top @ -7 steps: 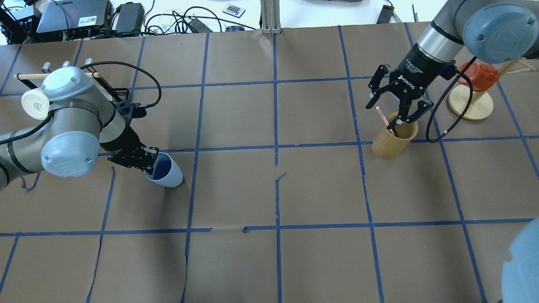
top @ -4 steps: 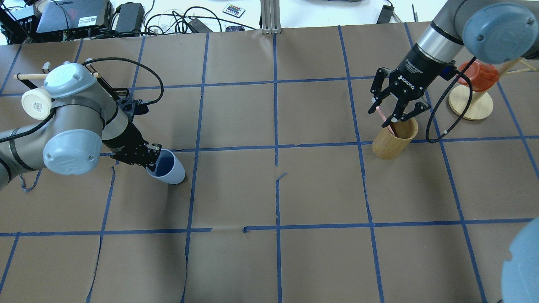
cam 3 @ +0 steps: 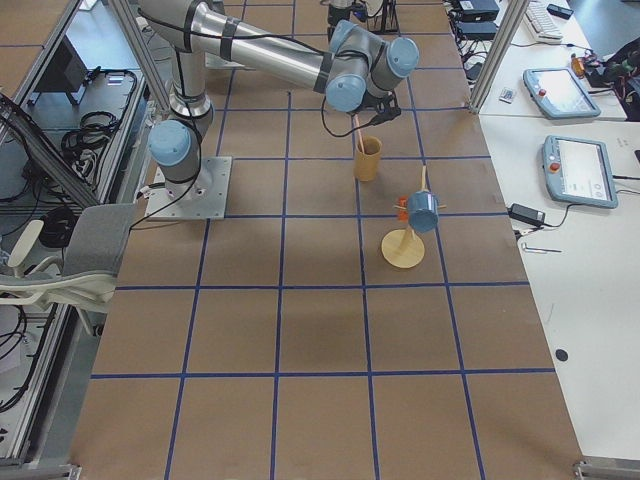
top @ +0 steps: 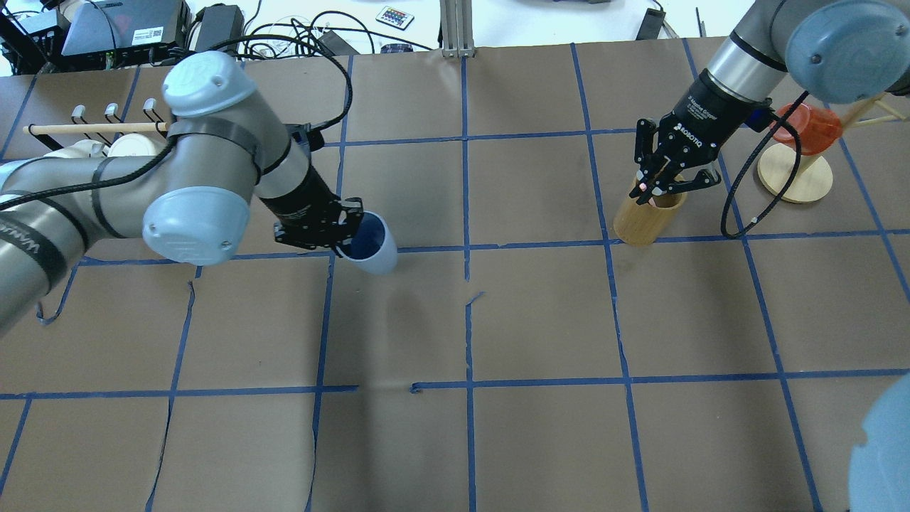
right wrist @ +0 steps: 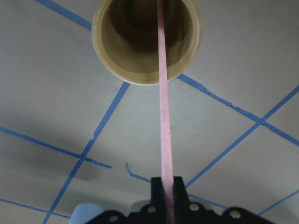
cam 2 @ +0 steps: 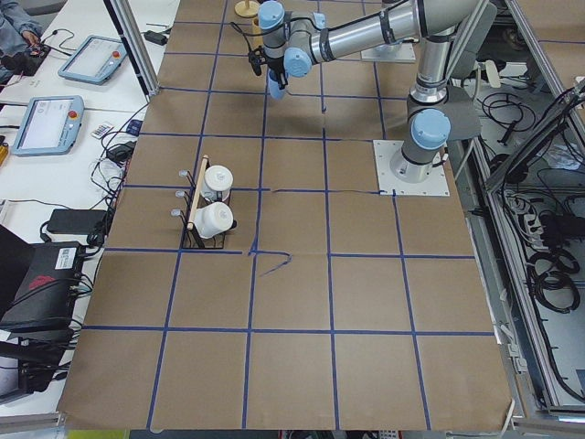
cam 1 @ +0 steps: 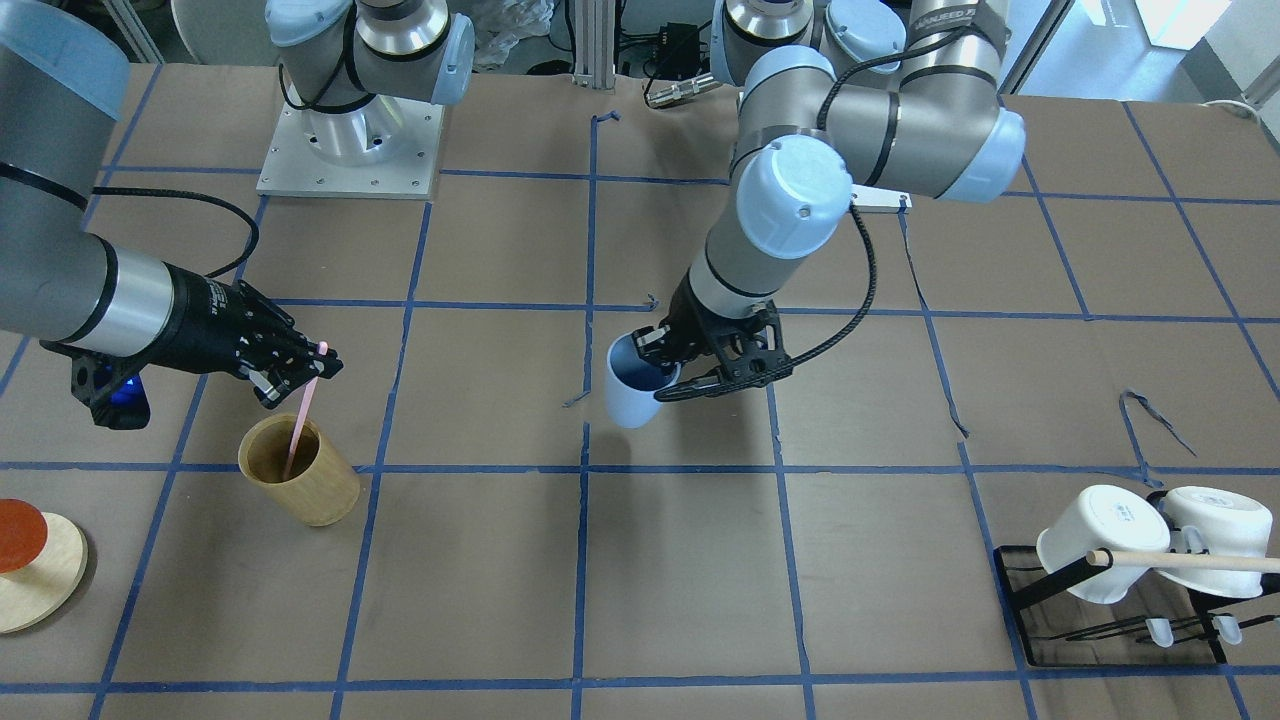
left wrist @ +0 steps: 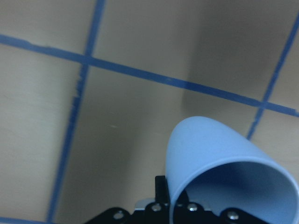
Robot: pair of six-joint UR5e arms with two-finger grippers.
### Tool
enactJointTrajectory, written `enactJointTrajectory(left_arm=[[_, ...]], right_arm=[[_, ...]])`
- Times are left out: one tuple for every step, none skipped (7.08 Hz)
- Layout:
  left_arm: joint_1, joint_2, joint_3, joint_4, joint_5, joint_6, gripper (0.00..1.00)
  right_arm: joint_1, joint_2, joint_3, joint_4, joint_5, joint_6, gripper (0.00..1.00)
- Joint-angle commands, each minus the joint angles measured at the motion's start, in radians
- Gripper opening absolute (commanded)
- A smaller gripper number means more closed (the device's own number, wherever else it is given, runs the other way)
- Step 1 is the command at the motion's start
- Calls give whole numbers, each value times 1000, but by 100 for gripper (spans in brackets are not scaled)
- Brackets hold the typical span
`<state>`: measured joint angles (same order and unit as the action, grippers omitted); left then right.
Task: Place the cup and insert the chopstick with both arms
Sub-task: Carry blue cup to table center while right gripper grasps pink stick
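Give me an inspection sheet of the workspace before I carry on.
Surface: table, brown paper with blue tape grid; small tears near centre.
Job's things: cup tilted, gripped at its rim; chopstick gripped at top, lower end inside holder; holder upright.
Clutter: rack with two white cups; stand bearing an orange cup.
Grippers: left gripper shut on cup; right gripper shut on chopstick.
Cables: left cable and right cable loop off the wrists; neither seen snagged.
Surroundings: electronics and wires past the far edge; pendants on side tables.
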<state>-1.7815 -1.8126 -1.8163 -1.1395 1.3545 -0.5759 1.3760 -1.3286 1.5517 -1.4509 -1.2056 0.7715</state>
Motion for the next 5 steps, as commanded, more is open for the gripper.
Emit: enactJointTrajectory(left_arm=[[-91, -95, 40, 55, -34, -133, 0], [-122, -112, 40, 55, -19, -133, 0], [-125, -113, 40, 54, 6, -122, 0], [-125, -108, 43, 55, 82, -116, 0], [-125, -113, 41, 54, 90, -114, 0]], right_arm=[[-2, -44, -13, 73, 11, 5, 0], [2, -62, -28, 111, 14, 3, 0], [3, -81, -54, 151, 17, 3, 0], [6, -89, -94, 197, 55, 5, 0], [14, -90, -131, 236, 58, 3, 0]])
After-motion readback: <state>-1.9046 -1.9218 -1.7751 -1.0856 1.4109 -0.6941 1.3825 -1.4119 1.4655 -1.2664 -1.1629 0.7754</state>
